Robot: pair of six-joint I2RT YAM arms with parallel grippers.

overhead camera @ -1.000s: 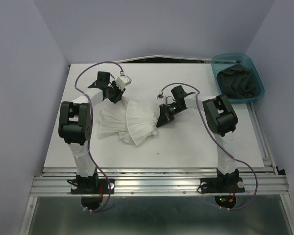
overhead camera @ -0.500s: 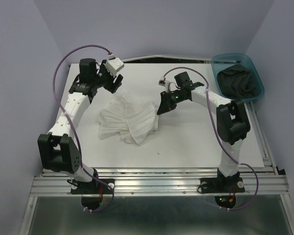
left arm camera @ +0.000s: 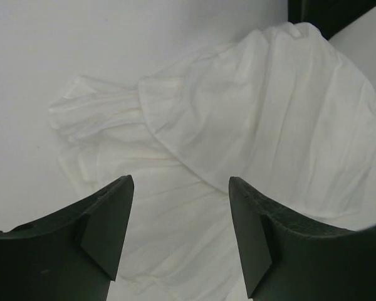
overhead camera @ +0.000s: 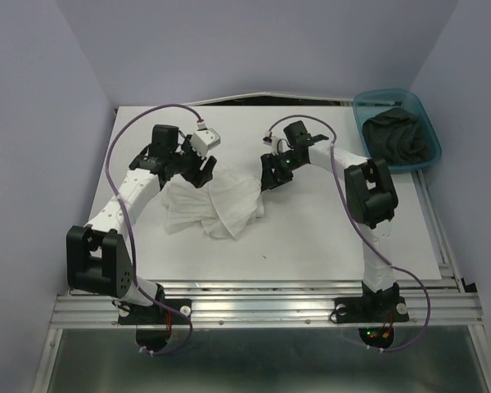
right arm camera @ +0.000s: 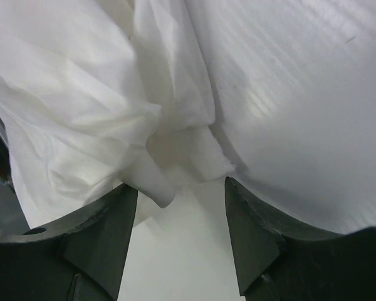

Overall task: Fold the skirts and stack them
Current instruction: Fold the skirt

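Note:
The white pleated skirt [overhead camera: 217, 205] lies bunched on the table's middle. My left gripper [overhead camera: 203, 173] hovers over its far left edge, open and holding nothing. In the left wrist view the skirt [left arm camera: 250, 125] spreads below the open gripper [left arm camera: 180, 183]. My right gripper [overhead camera: 268, 178] stands open at the skirt's far right corner. In the right wrist view a folded corner of the skirt [right arm camera: 169, 150] lies just ahead of the gripper [right arm camera: 180, 185], loose and unpinched. The dark skirt [overhead camera: 401, 135] sits crumpled in the teal bin [overhead camera: 368, 102] at the far right.
The white table [overhead camera: 327, 237] has bare surface right of the skirt and along the near side. Purple cables loop over both arms. Lavender walls close in the left, right and back.
Both grippers have opened and let go of the white skirt. The left arm rose higher over the cloth. The right gripper moved away from me.

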